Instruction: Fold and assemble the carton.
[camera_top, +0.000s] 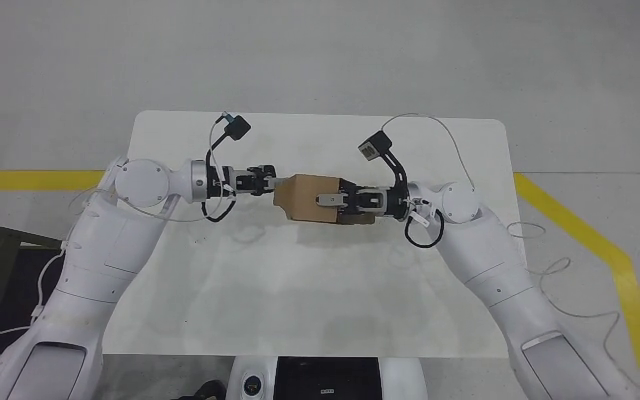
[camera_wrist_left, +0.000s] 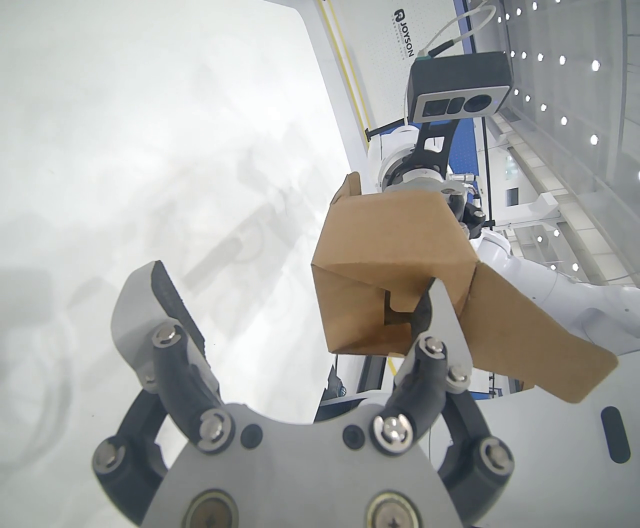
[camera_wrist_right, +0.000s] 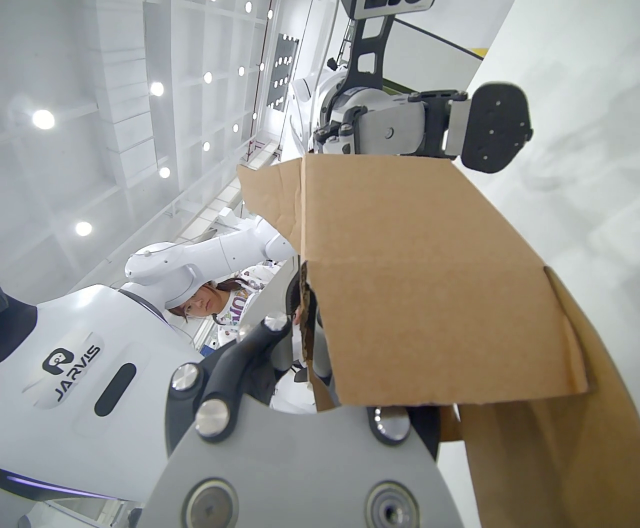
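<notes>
Pale workroom under bright ceiling lamps.
White rectangular table with rounded corners (camera_top: 300, 290) on a smooth grey floor (camera_top: 300, 50), with a yellow painted stripe (camera_top: 45, 180) showing on either side of the tabletop; overhead, a white gridded ceiling (camera_wrist_right: 125, 50) dotted with round white lamps (camera_wrist_right: 42, 119).

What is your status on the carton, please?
Left gripper jaws open, touching the carton's end. Right gripper shut on carton. Carton part folded, one long flap sticking out.
</notes>
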